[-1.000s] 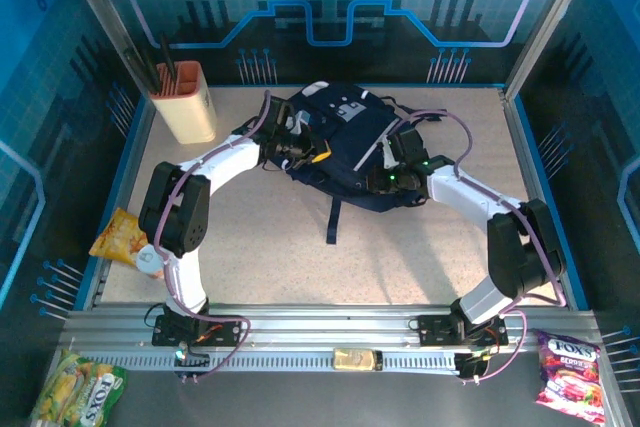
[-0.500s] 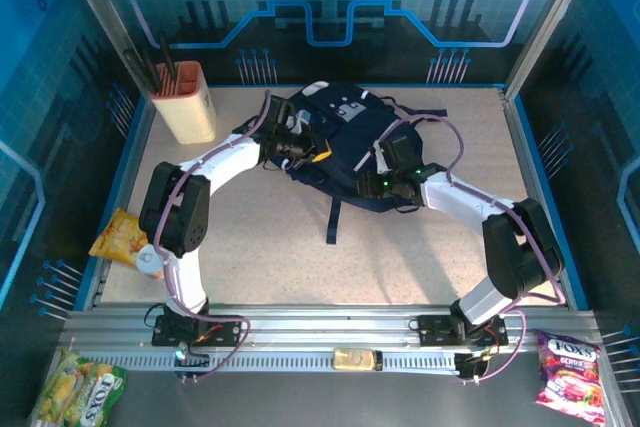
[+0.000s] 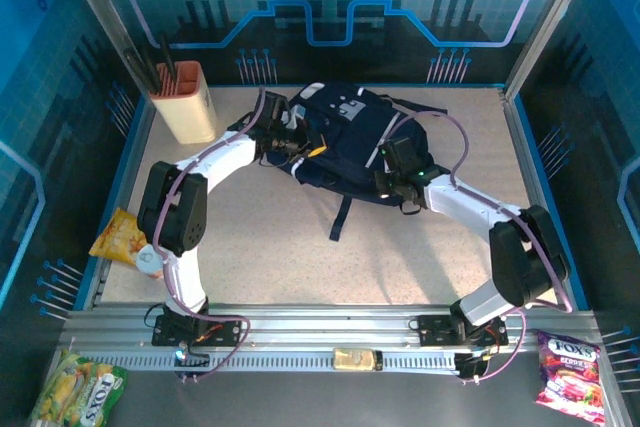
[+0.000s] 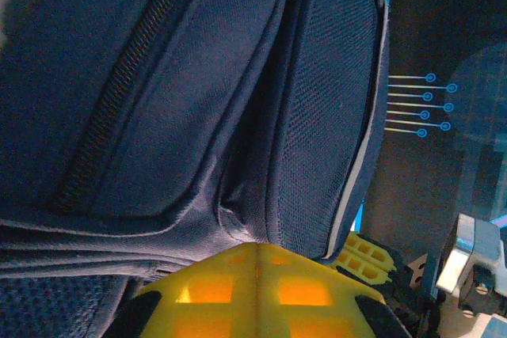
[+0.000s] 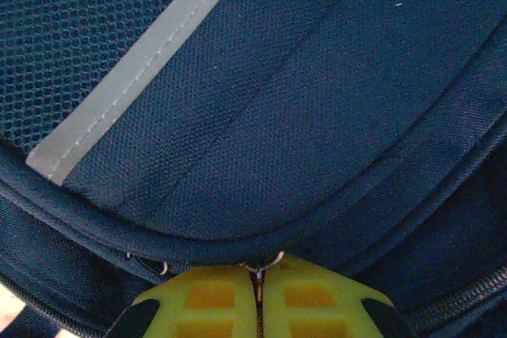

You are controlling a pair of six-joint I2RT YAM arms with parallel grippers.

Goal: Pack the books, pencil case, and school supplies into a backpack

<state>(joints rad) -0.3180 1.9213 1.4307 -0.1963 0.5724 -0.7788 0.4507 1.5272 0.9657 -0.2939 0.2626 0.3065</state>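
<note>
Both pincers are on the navy backpack (image 3: 345,127), which lies at the far middle of the surface (image 3: 280,247). My left pincer (image 4: 255,252) is pressed together, pinching a fold of fabric at the bag's left side. My right pincer (image 5: 258,268) is clamped on a small metal ring (image 5: 273,257) at the curved seam, near the pale stripe (image 5: 135,65).

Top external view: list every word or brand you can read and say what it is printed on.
"FOX'S" on the pink sweet bag, near right.
"FOX'S" on the green-yellow sweet bag, near left.
Too small or blurred to read: the smaller print on both bags, the grey patch on the backpack, the yellow snack packet.
</note>
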